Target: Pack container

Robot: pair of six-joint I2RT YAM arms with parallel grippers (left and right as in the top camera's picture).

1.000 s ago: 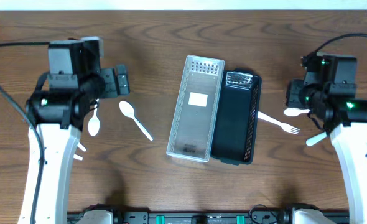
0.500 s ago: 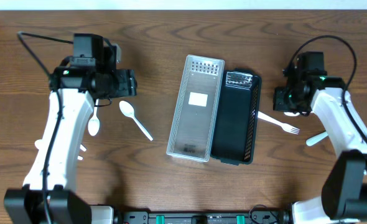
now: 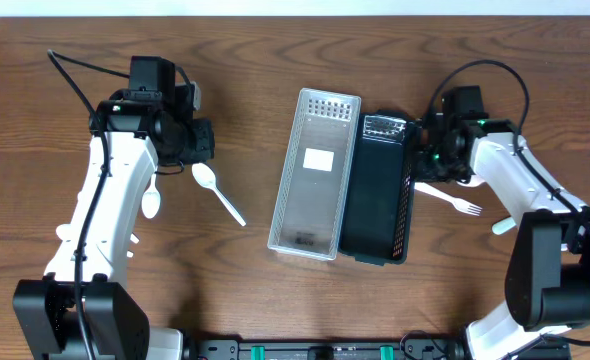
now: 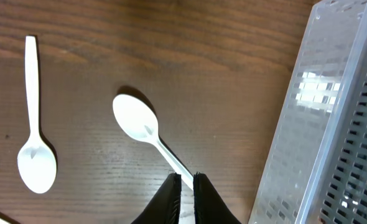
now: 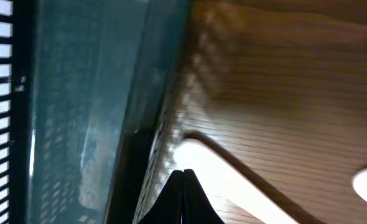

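Inspected packing station: closed gripper above a spoon on the left, closed fingers at the black container on the right.

Found the clear container and the black container at mid-table, long sides touching, on the wooden table; noted a white label inside the clear one. Found the left gripper closed down to a thin slit, above the handle of a white spoon lying on the table near the clear container's left wall. Recorded a second white spoon farther left, apart from the first. Found the right gripper fully closed, tips pressed together, at the black container's right wall. Saw a blurred white piece right at those tips; unable to confirm any grip on it. Logged a white fork flat on the table just right of the black container.
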